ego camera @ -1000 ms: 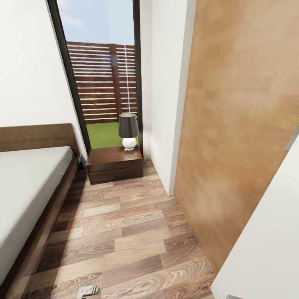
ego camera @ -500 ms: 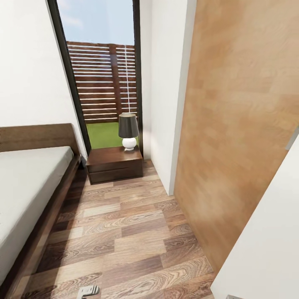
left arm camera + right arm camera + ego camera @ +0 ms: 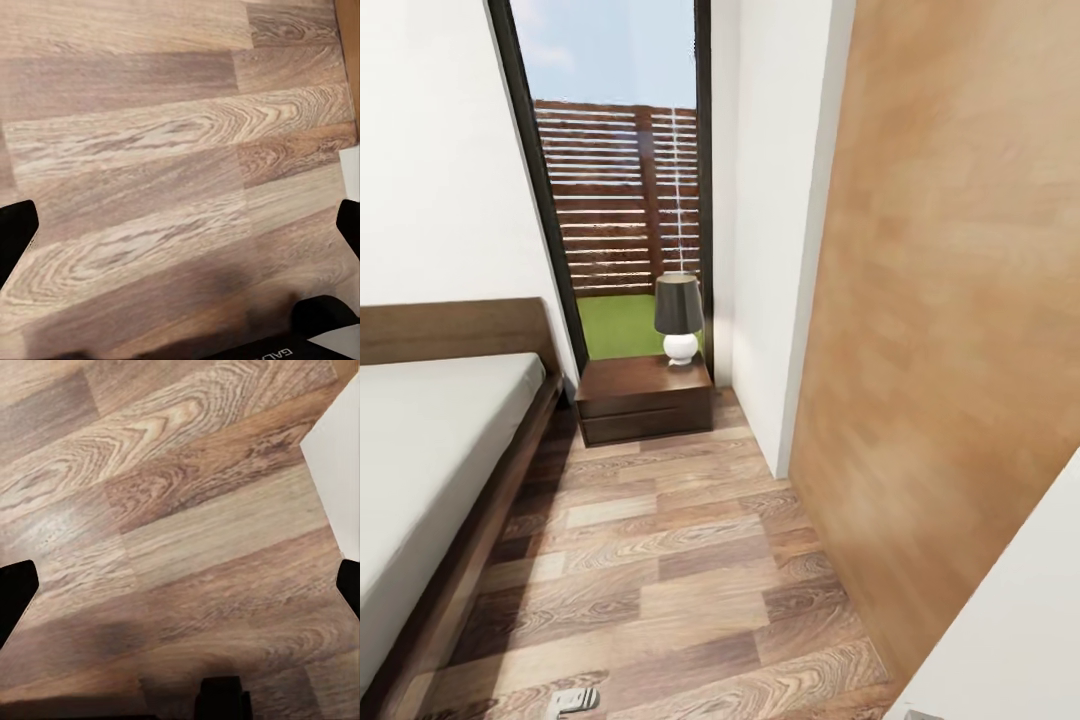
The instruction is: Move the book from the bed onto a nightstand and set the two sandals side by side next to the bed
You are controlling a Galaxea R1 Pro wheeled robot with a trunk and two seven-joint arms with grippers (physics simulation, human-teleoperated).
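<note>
Along the right side of the bed [image 3: 430,450], the head view looked down a strip of wood plank floor [image 3: 670,560] toward the far wall of the bedroom. The bed occupied the left of the scene, its pale grey mattress lying bare on the visible portion, within a dark wooden frame and against a flat headboard [image 3: 455,330] at the far end. The nightstand [image 3: 645,397] stood on the floor at the far end of the strip, just beside the bed's head corner and in front of a tall dark-framed window [image 3: 620,180]. A lamp [image 3: 679,318] with a dark shade and round white base stood upright on the nightstand's top, toward its right rear. A white wall [image 3: 770,220] rose to the right of the window, and a broad brown door panel [image 3: 950,300] filled the near right. A small grey part of the robot [image 3: 573,702] showed at the near edge of the floor.

Left claw [image 3: 180,232]: its two dark fingertips [image 3: 15,236] sat well apart at opposite edges of the left wrist view, spread wide with nothing but floor planks between them. Right claw [image 3: 180,592]: its fingertips [image 3: 15,592] were likewise spread wide over bare planks, holding nothing, with a white surface [image 3: 337,487] at one side.
</note>
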